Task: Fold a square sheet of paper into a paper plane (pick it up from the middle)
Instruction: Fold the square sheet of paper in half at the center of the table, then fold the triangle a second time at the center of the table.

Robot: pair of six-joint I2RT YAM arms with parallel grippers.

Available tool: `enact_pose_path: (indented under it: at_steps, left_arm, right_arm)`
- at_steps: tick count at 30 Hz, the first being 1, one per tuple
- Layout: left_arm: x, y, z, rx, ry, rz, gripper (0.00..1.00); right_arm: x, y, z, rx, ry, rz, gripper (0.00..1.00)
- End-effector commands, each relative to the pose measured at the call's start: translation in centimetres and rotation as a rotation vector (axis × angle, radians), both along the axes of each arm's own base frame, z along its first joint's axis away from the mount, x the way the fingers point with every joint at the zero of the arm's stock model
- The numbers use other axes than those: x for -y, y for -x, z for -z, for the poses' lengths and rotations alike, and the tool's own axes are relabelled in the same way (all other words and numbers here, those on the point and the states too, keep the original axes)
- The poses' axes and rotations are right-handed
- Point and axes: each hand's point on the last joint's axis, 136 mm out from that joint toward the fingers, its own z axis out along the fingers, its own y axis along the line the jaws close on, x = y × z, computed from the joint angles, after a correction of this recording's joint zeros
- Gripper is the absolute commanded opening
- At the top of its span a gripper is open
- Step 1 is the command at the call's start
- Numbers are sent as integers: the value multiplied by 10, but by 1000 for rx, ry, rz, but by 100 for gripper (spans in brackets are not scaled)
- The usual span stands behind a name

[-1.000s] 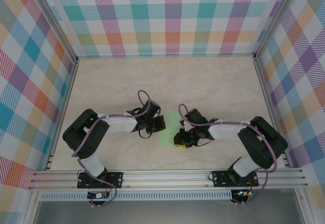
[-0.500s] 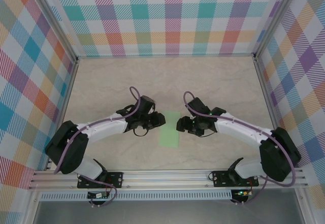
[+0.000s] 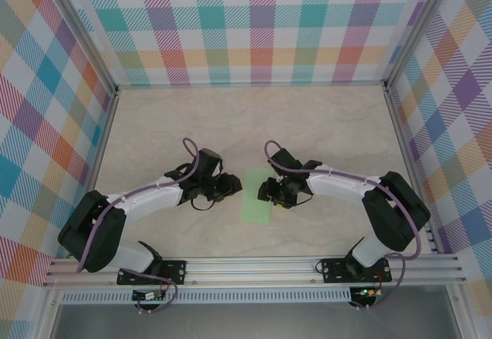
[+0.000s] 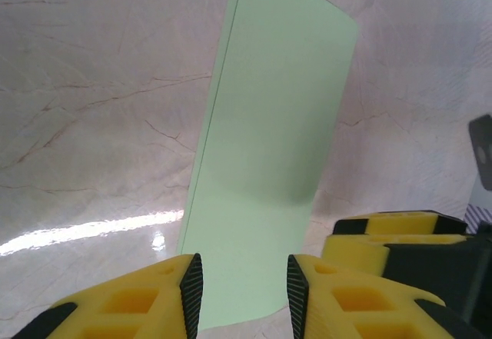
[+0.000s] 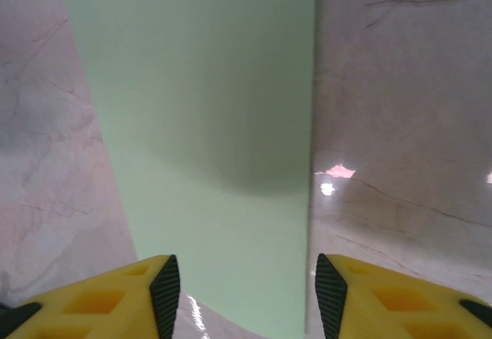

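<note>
The square sheet of paper (image 3: 256,195) is pale green and lies flat on the table as a narrow upright rectangle, with a doubled edge along one long side (image 4: 269,162) (image 5: 207,124). The paper plane is out of view. My left gripper (image 3: 231,187) stands at the sheet's left edge. In the left wrist view this gripper (image 4: 238,281) is open, low over the near end of the sheet, with nothing between its pads. My right gripper (image 3: 266,193) is over the sheet's right edge. In the right wrist view it (image 5: 246,285) is open wide above the paper, with nothing held. Its yellow fingers (image 4: 392,239) show beside the left one.
The pale marbled tabletop (image 3: 323,124) is walled by checked panels at the back (image 3: 254,24) and both sides. An aluminium rail (image 3: 254,268) runs along the near edge, where the arm bases are bolted.
Both grippers have opened; the right one has moved up the table and the left one has moved left. The left arm has stretched out further left. The paper lies where it was.
</note>
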Motion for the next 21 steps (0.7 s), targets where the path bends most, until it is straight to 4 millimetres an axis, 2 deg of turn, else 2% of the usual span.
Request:
enact_pose_path:
  at_steps: [1,14,21]
  left_arm:
    - [1,1,5,-35,19,-4,36]
    - [2,4,15,-61,16,8,36]
    - [8,4,20,-77,33,26,37]
  right_arm:
    - [-18,-3,-3,-25,-59,-9,50]
    - [-15,-3,2,-15,-41,-18,51]
    - [-12,-2,17,-37,-7,-18,51]
